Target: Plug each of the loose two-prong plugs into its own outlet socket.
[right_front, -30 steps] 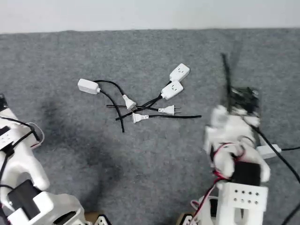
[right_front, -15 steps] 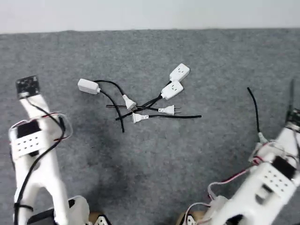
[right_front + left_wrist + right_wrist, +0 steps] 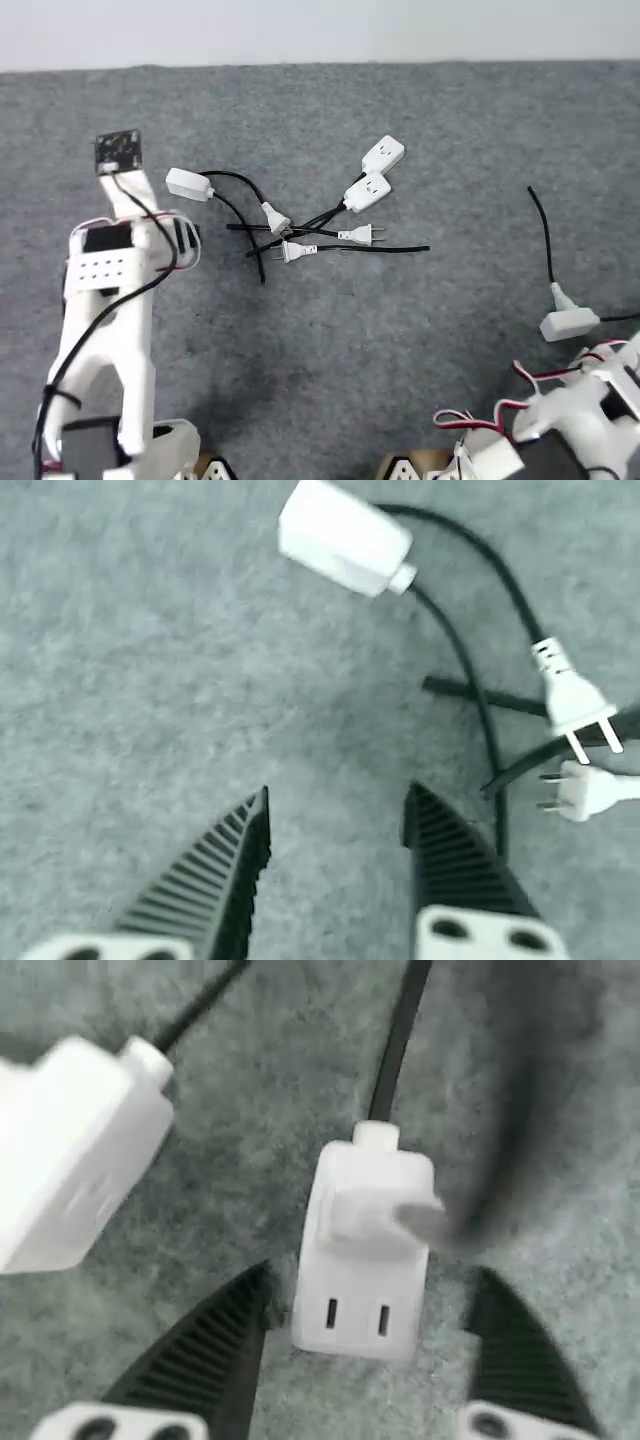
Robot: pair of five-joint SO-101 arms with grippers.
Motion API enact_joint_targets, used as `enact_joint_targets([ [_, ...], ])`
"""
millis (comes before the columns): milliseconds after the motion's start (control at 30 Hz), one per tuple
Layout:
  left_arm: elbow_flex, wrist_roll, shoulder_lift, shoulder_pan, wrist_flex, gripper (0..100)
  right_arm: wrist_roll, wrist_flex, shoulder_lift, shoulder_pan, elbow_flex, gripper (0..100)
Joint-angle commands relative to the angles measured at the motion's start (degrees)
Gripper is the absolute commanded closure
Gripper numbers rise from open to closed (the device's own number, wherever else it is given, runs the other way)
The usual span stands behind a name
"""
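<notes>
- We log left claw [image 3: 337, 793] gaping, empty, over bench [image 3: 120, 680] near a corded socket [image 3: 345, 538].
- Right claw [image 3: 373, 1273] wide open — second socket [image 3: 365, 1250] between its jaws, ungripped.

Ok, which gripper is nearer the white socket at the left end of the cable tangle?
Left. The left gripper hangs open just short of that socket, with bare carpet between. The right gripper sits far off to the other side, open around a different socket.

Even, diffuse overhead light; soft shadows on grey carpet [image 3: 330, 340]
</notes>
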Motion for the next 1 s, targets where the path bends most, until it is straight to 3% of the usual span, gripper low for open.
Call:
enact_joint_targets([
  [0,-7.6,0.8,5.0,2.7,-4.4,79,0.7,-0.7,0.2,0.3,-4.7,69.8],
  [267,-26.1,11.4,25.1,3.3,-5.8,81,0.6,-1.2,0.2,0.1,-5.1,76.8],
  [500,-44.2,19.3,41.4,3.3,0.8,81,1.1,-1.1,0.4,-2.0,-6.3,76.8],
  [967,-72.4,23.6,62.6,2.2,15.9,81,1.1,-0.7,0.8,-6.4,-6.2,76.8],
])
